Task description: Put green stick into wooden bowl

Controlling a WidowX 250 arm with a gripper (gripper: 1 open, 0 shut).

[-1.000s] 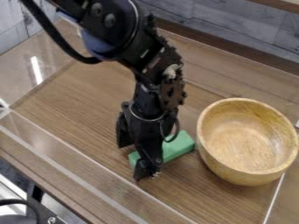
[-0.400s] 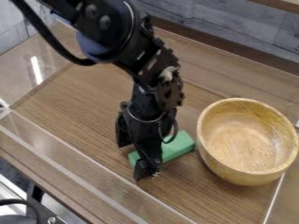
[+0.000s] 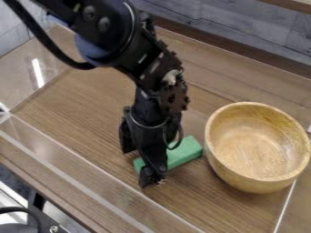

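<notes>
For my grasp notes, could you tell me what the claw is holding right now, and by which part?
Nothing is lifted: the claw is open, low over the green stick lying on the table beside the wooden bowl.

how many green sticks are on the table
1. The green stick lies on the table left of the wooden bowl, partly covered by the gripper; more could be hidden.

A brown wooden table top (image 3: 85, 100) with fine lines in it fills most of the view. A clear plastic wall (image 3: 73, 168) runs along its near edge. Behind is a grey plank wall (image 3: 243, 23).
</notes>
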